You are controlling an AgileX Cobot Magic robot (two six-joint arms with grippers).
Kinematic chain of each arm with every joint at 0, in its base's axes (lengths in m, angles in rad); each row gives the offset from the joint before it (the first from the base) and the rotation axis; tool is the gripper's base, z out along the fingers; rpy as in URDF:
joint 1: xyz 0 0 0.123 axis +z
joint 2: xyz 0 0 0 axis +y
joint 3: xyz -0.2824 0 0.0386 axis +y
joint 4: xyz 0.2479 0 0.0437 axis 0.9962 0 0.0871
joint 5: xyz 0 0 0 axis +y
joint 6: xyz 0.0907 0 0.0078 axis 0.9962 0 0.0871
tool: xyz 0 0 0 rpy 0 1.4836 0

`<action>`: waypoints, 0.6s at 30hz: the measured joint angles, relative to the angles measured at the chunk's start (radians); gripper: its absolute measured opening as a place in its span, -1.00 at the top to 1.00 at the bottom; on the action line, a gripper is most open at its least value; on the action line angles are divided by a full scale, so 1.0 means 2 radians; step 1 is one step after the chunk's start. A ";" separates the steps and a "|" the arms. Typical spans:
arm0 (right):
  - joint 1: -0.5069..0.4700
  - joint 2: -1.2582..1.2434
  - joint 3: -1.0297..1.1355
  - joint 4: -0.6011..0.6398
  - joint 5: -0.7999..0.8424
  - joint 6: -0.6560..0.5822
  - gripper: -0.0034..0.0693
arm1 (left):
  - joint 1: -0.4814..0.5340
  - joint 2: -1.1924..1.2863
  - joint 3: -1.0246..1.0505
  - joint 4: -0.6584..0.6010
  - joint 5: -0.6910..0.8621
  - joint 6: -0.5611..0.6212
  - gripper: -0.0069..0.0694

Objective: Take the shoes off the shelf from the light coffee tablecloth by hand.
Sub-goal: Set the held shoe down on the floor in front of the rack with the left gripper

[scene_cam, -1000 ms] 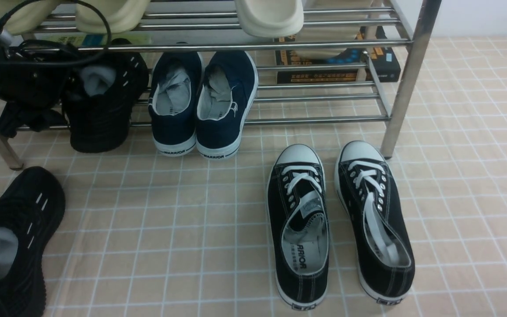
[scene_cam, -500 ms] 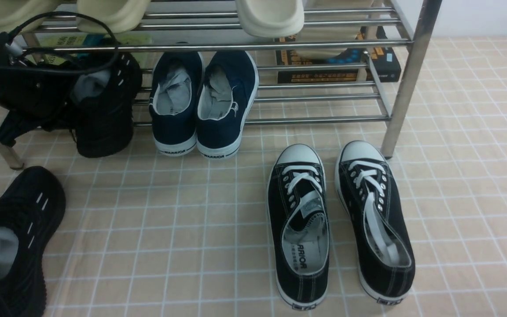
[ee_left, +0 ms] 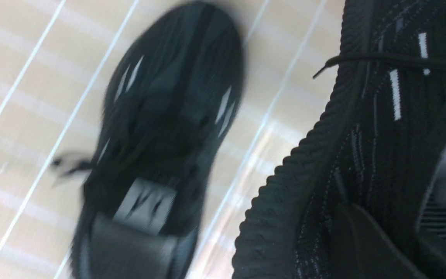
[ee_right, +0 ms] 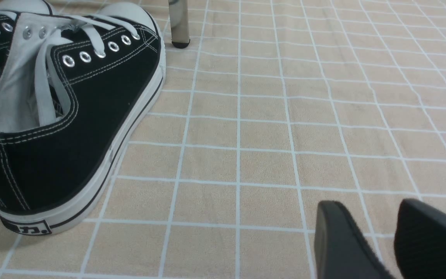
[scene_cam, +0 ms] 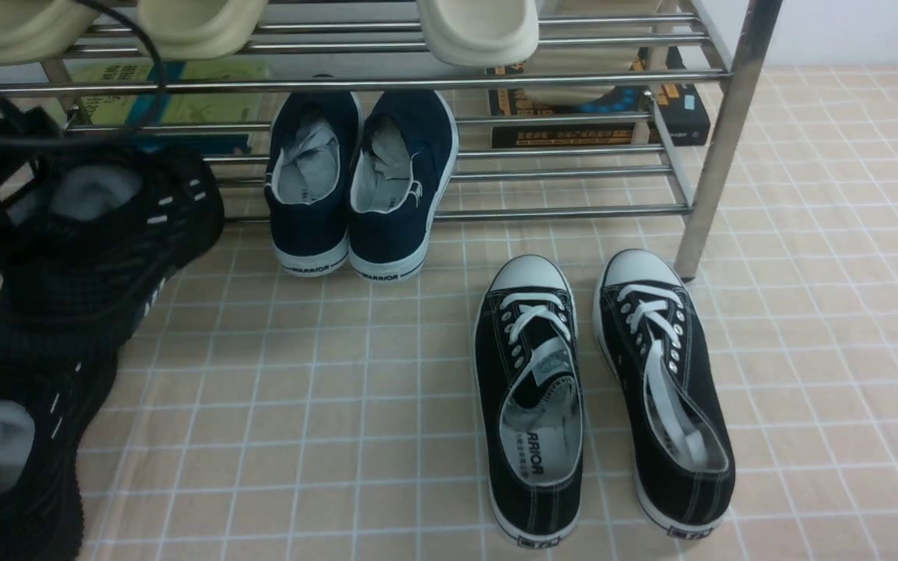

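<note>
My left gripper (scene_cam: 12,210) is shut on one black knit sneaker (scene_cam: 106,257) and holds it just in front of the steel shelf (scene_cam: 558,211), above the light coffee tablecloth (scene_cam: 324,389). The wrist view shows a finger (ee_left: 358,240) pressed against this sneaker's side (ee_left: 362,135). The second black knit sneaker (scene_cam: 20,460) lies on the cloth at the front left, directly below the held one, and shows blurred in the left wrist view (ee_left: 168,116). My right gripper (ee_right: 374,228) is open and empty, low over the cloth, out of the front view.
A navy white-soled pair (scene_cam: 355,179) stands on the shelf's lower tier. A black canvas pair with white toe caps (scene_cam: 605,389) stands on the cloth at centre right, close to my right gripper (ee_right: 72,116). Cream slippers (scene_cam: 480,27) sit on the upper tier. The shelf's right leg (scene_cam: 718,156) stands nearby.
My left gripper has pulled the black knit sneaker out of the shelf's lower tier, toward the front and left, over the other sneaker. The right side is unchanged.
</note>
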 joint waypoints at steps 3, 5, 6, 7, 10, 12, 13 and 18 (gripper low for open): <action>0.000 0.000 0.000 0.000 0.000 0.000 0.25 | 0.000 -0.016 0.043 -0.004 -0.013 -0.005 0.77; 0.000 0.000 0.000 0.000 0.000 0.000 0.25 | 0.000 -0.028 0.078 -0.014 -0.032 -0.010 0.77; 0.000 0.000 0.000 0.000 0.000 0.000 0.25 | 0.000 -0.033 0.093 -0.022 -0.042 -0.012 0.76; 0.000 0.000 0.000 0.000 0.000 0.000 0.25 | 0.000 -0.038 0.112 -0.034 -0.052 -0.013 0.76; 0.000 0.000 0.000 0.000 0.000 0.000 0.25 | 0.000 -0.041 0.141 -0.044 -0.086 -0.017 0.76; 0.000 0.000 0.000 0.000 0.000 0.000 0.25 | 0.000 -0.041 0.156 -0.045 -0.106 -0.023 0.76; 0.000 0.000 0.000 0.000 0.000 0.000 0.25 | 0.000 -0.041 0.165 -0.045 -0.118 -0.029 0.76; 0.000 0.000 0.000 0.000 0.000 0.000 0.25 | 0.000 -0.041 0.179 -0.046 -0.142 -0.045 0.75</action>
